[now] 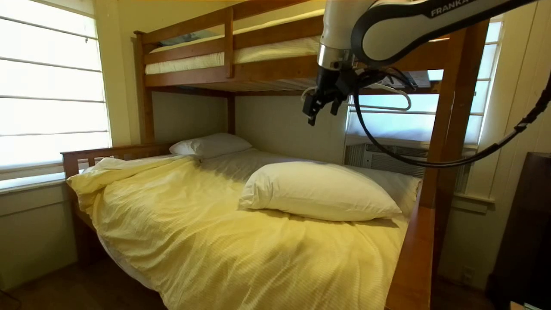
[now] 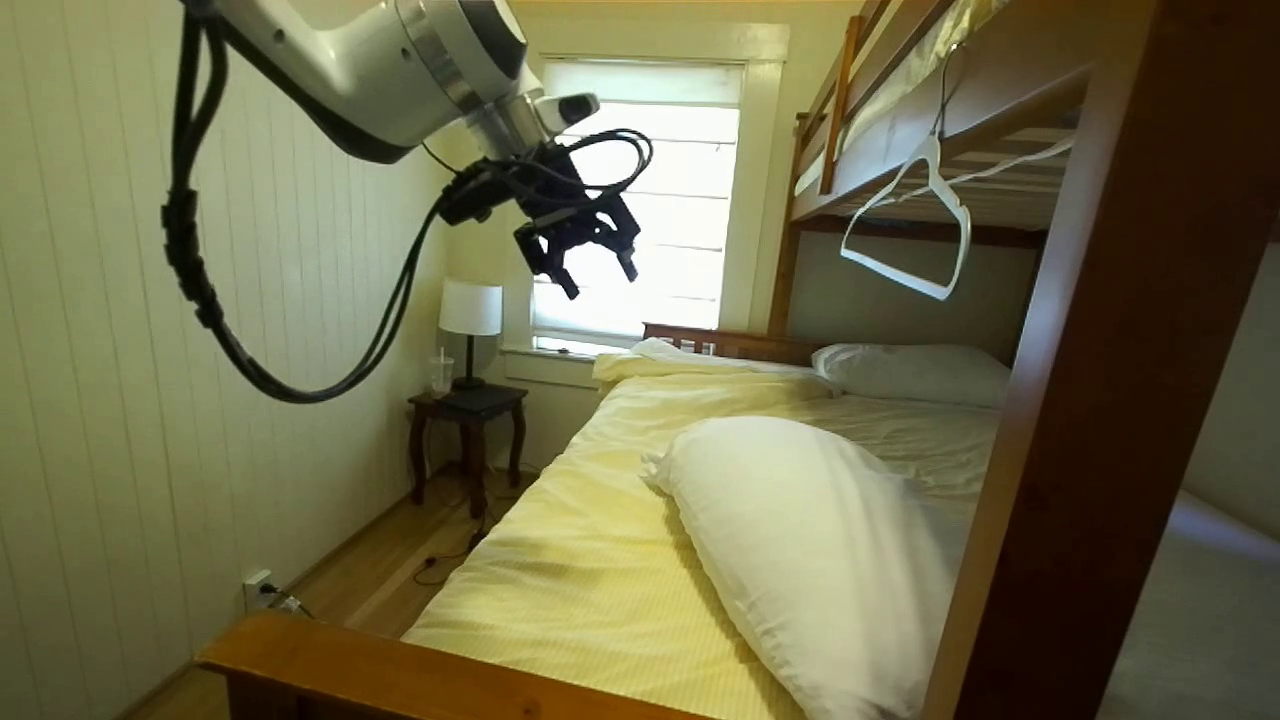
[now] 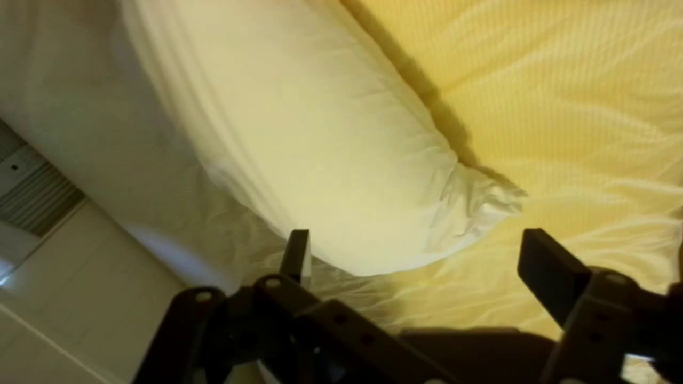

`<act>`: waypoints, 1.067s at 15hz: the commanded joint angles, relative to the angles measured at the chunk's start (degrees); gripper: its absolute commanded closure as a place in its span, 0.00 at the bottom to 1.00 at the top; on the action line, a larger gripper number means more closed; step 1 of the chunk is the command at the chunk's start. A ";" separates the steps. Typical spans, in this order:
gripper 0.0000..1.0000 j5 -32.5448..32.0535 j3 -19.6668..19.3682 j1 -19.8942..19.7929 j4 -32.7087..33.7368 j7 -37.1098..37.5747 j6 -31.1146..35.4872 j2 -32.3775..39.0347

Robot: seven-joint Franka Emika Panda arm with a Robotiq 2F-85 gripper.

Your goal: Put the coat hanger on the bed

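The coat hanger [image 2: 895, 276] is pale, almost white, with a triangular outline. It hangs by its thin hook from the upper bunk's rail. In an exterior view it shows only in part [image 1: 409, 102], behind the gripper and cables. The bed [image 1: 193, 224] is the lower bunk with a rumpled yellow cover; it also shows in an exterior view [image 2: 560, 540] and in the wrist view [image 3: 560, 106]. My gripper [image 1: 323, 117] is open and empty, high above the bed. It is apart from the hanger in an exterior view [image 2: 602, 284]. The wrist view shows its spread fingers [image 3: 416, 250] over the bed.
A large white pillow [image 1: 318, 189] lies on the near part of the bed, another pillow [image 1: 211, 145] at the back. The upper bunk's wooden rail [image 1: 189, 77] and a thick post [image 2: 1060, 380] stand around the hanger. A black cable loop [image 2: 290, 395] hangs from the arm.
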 commanded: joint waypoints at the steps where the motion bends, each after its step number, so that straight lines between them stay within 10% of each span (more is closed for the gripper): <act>1: 0.00 -8.04 -1.27 -2.75 0.79 5.21 1.21 -1.42; 10: 0.00 -10.21 -4.61 -3.32 1.14 8.06 0.09 -1.87; 16: 0.00 -24.01 -7.47 -6.05 3.07 6.80 4.19 -2.93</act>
